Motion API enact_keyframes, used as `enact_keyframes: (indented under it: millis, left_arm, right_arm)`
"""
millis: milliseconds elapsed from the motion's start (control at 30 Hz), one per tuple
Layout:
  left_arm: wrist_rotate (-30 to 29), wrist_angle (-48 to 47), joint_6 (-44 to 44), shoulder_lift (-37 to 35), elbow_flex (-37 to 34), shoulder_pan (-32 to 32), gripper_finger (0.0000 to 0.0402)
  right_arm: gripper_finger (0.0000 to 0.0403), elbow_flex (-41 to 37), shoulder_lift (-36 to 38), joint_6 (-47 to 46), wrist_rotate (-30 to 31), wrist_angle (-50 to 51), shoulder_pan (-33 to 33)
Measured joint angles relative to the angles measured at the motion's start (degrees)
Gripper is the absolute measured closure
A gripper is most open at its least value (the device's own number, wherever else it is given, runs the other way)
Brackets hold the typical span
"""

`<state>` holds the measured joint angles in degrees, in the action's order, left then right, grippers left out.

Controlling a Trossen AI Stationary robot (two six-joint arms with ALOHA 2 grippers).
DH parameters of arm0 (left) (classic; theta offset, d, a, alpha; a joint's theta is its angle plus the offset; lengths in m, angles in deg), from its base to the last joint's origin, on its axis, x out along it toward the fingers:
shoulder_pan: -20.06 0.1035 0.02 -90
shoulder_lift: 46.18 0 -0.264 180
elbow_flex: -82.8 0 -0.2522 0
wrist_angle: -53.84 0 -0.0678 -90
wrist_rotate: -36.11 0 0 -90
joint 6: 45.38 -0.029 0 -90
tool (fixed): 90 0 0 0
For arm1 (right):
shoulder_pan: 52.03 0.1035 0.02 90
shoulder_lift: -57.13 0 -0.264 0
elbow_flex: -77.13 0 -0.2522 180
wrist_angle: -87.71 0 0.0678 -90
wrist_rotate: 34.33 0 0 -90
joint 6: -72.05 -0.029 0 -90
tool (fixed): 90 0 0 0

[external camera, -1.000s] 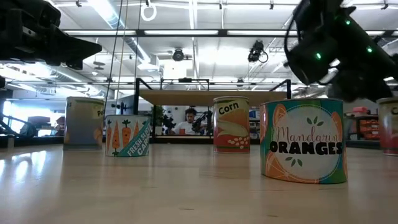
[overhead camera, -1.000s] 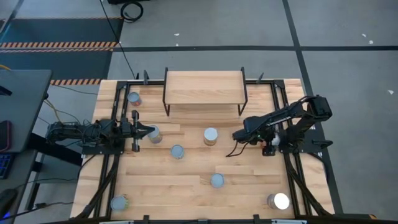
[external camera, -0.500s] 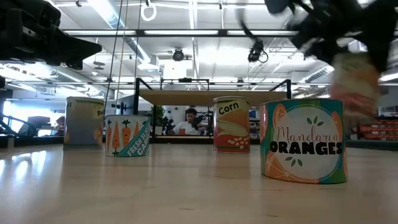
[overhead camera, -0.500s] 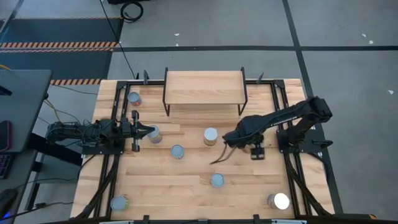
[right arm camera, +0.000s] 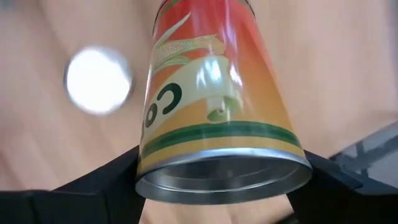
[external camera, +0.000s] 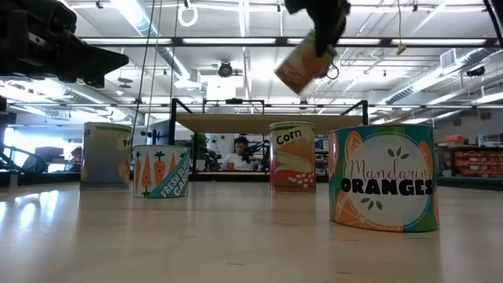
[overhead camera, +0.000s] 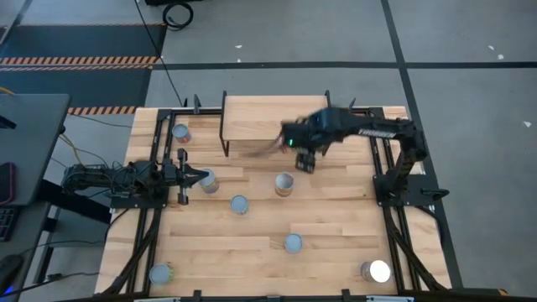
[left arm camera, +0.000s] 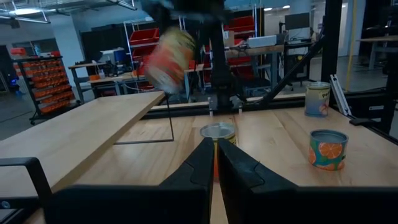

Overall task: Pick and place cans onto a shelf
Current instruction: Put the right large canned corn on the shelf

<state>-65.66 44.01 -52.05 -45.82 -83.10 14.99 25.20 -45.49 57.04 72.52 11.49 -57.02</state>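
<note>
My right gripper (overhead camera: 289, 139) is shut on an orange corn can (right arm camera: 211, 93) in the air over the shelf's near edge; the can also shows in the low view (external camera: 301, 67) and the left wrist view (left arm camera: 171, 56). The shelf (overhead camera: 260, 116) is a light-wood board on black legs at the table's far side. My left gripper (overhead camera: 200, 178) is shut at the table's left, its tips just short of a standing can (overhead camera: 208, 181); I cannot tell whether they touch it. Other cans stand upright on the table, one near the middle (overhead camera: 284, 184). My right gripper pinches the corn can between its two fingers (right arm camera: 109, 180), one on each side of the can's wall (right arm camera: 155, 155), near the silver-rimmed end that faces the wrist. The can is lifted clear and tilted, hanging below the gripper above the shelf's height.
More cans stand at the far left (overhead camera: 180, 132), left of middle (overhead camera: 239, 204), near middle (overhead camera: 293, 243), near left corner (overhead camera: 160, 273) and near right corner (overhead camera: 377, 271). A Mandarin Oranges can (external camera: 383, 179) stands close to the low camera. Black rails (overhead camera: 382, 159) run along the table's sides.
My right gripper has lifted the corn can off the table's right side, swung it toward the middle, then up and toward the far edge to above the shelf's near edge. The can has tipped from upright to tilted.
</note>
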Motion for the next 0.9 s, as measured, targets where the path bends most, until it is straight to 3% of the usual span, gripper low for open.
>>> enact_keyframes:
  millis: [233, 367, 567, 900]
  left_arm:
    - [0.0, 0.1, 0.0, 0.0, 0.0, 0.0, 0.0374]
    - [0.0, 0.1, 0.0, 0.0, 0.0, 0.0, 0.0374]
    - [0.0, 0.1, 0.0, 0.0, 0.0, 0.0, 0.0374]
    - [0.0, 0.1, 0.0, 0.0, 0.0, 0.0, 0.0374]
  right_arm:
    - [0.0082, 10.4, 0.1, -1.0, -2.2, -0.1, -10.0]
    - [0.0082, 10.6, 0.9, -6.4, -9.6, 0.1, -18.7]
    - [0.0082, 8.8, 1.0, -13.8, -26.0, 0.0, -28.1]
    - [0.0080, -0.4, 3.1, -14.8, -32.8, -0.1, -32.0]
